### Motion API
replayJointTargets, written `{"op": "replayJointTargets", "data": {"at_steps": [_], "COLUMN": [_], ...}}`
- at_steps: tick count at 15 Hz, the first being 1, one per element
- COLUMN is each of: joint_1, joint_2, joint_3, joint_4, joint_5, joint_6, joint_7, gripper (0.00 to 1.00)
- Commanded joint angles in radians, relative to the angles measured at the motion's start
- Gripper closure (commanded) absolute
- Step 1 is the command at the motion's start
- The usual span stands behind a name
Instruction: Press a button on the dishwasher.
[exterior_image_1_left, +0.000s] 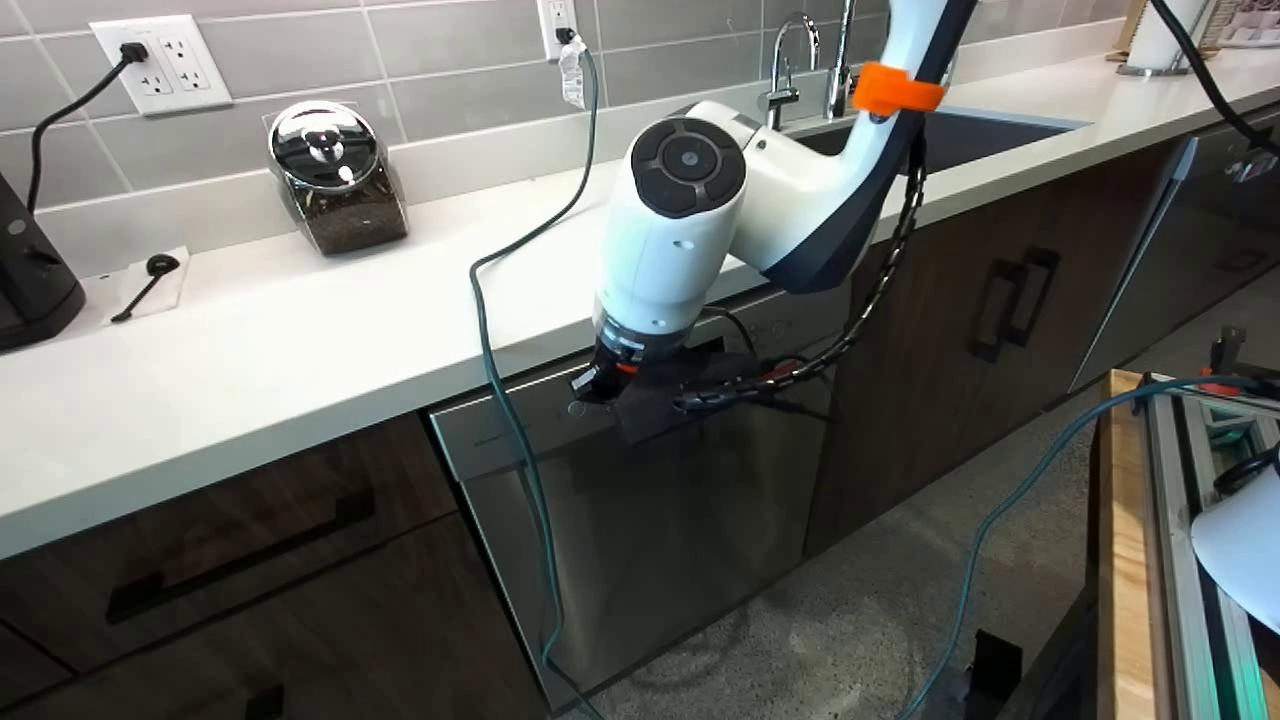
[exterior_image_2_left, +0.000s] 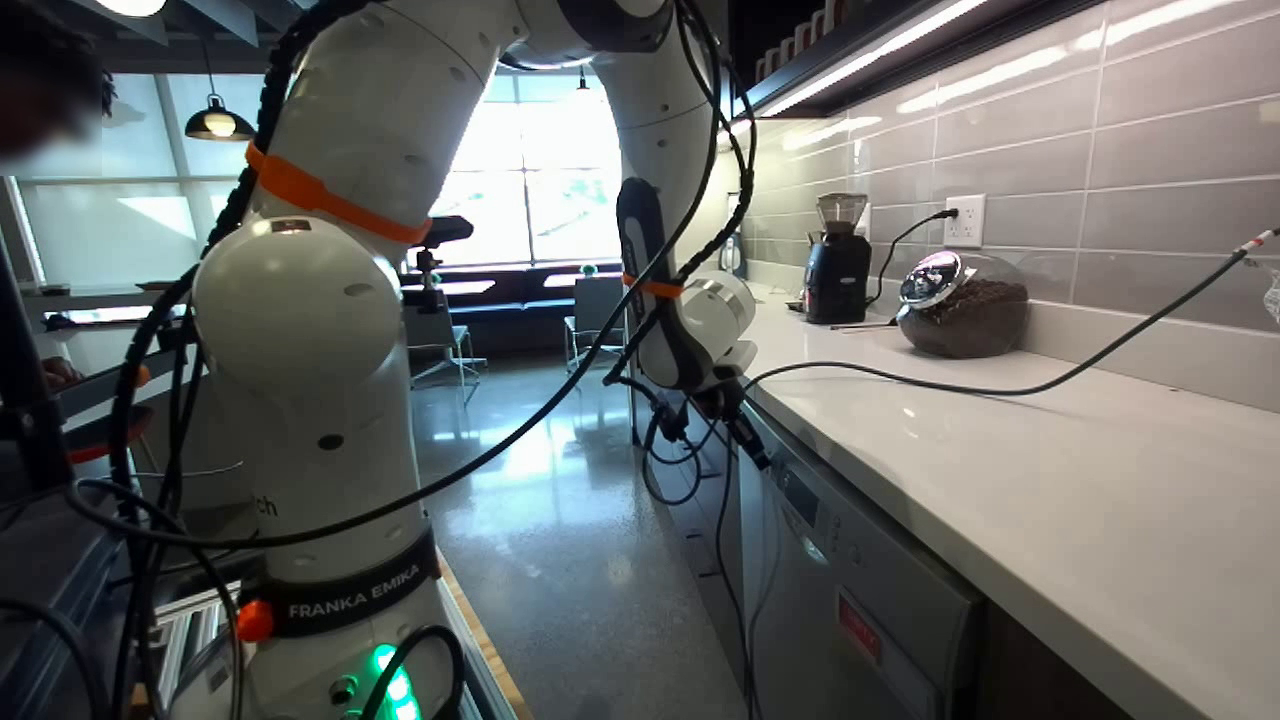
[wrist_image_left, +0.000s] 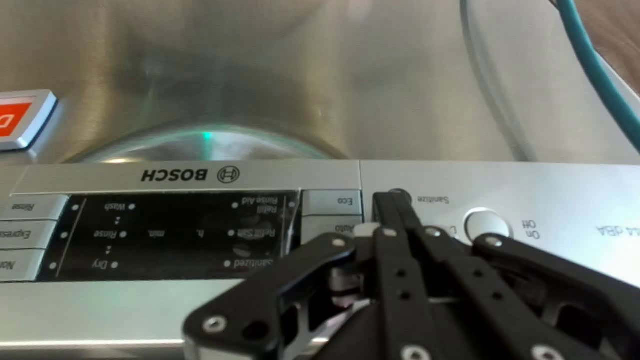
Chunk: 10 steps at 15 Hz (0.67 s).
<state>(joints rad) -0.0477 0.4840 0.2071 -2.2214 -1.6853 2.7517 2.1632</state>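
The brushed steel dishwasher stands under the counter; it also shows in an exterior view and fills the wrist view, upside down. Its control strip has a dark display, an Eco button and a round On/Off button. My gripper is shut and empty, its tips over the round Sanitize button, which is mostly hidden. I cannot tell whether they touch it. In an exterior view the gripper points down at the strip near the display.
The white counter overhangs the strip. A teal cable hangs down the dishwasher front and shows in the wrist view. A red label is on the door. A jar of beans and a grinder stand on the counter.
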Motion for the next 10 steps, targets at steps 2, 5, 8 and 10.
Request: {"op": "replayJointTargets", "data": {"at_steps": [2, 5, 8, 10], "joint_1": [0.006, 0.006, 0.005, 0.004], "joint_2": [-0.007, -0.017, -0.024, -0.027], "joint_3": [-0.004, -0.005, -0.005, -0.005], "joint_4": [0.006, -0.005, -0.013, -0.017], "joint_5": [-0.063, -0.084, -0.106, -0.116], "joint_6": [-0.018, -0.023, -0.025, -0.025], "joint_7": [0.113, 0.15, 0.183, 0.197], "gripper": [1.0, 1.0, 1.0, 1.0]}}
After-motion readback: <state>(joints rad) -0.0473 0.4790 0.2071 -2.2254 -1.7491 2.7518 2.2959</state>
